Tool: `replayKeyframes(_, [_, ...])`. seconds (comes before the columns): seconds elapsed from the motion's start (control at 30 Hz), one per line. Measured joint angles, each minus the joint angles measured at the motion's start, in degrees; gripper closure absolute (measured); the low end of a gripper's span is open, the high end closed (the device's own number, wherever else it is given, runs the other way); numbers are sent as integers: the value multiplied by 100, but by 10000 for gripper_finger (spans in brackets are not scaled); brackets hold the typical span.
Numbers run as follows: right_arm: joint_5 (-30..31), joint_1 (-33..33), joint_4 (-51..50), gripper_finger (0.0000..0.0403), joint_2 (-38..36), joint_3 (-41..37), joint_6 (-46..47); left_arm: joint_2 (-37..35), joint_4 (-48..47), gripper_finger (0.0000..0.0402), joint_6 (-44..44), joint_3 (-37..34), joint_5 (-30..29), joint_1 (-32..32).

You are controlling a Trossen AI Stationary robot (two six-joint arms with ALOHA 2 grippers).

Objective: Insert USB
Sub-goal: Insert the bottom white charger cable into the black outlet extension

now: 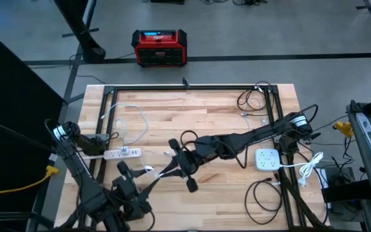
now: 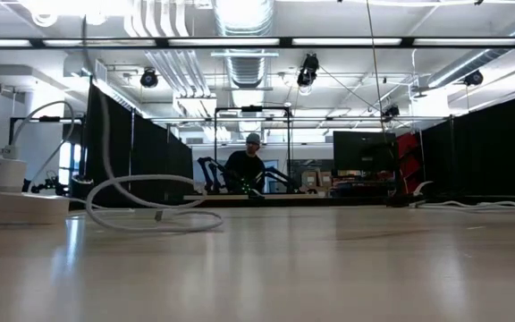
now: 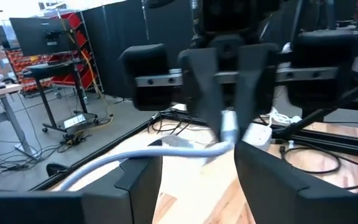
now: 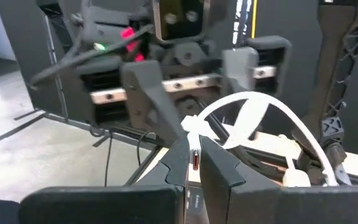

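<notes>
My right gripper (image 1: 172,165) reaches in level from the table's right to its middle and is shut on the plug end (image 4: 194,127) of a white USB cable (image 4: 255,102). My left gripper (image 1: 140,180) faces it from the near left, fingers open. In the left wrist view the plug (image 3: 229,126) sticks out of the right fingers, and the cable (image 3: 135,155) trails off past my left fingers; whether it touches them I cannot tell. A white power strip (image 1: 122,153) lies flat on the table left of both grippers. My right gripper pinches the cable's plug end (image 4: 194,144) between its two fingertips (image 3: 211,99). The fingers lie level and point toward the table's left. The plug is lifted clear of the table, and the cable leaves the fingertips forward, arching up in a slack loop (image 4: 291,124).
A white socket cube (image 1: 267,159) and coiled black cables (image 1: 263,193) lie at the table's right. Another white cable (image 2: 150,210) loops on the wood by the strip (image 2: 12,204). A black frame (image 1: 192,88) borders the table. A person (image 2: 250,165) sits far behind.
</notes>
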Motion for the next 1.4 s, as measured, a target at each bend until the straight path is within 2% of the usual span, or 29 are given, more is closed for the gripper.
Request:
replayKeyframes(0.2, [-1,2,7,392,0,0,-2,0,335,233,371,0,3,-10])
replayKeyframes(0.63, [-4,2,9,392,0,0,-3,0,389,257,414,0,-151,-8])
replayKeyframes(1.4, [-42,0,140,392,0,0,88,0,479,350,364,0,-163,93])
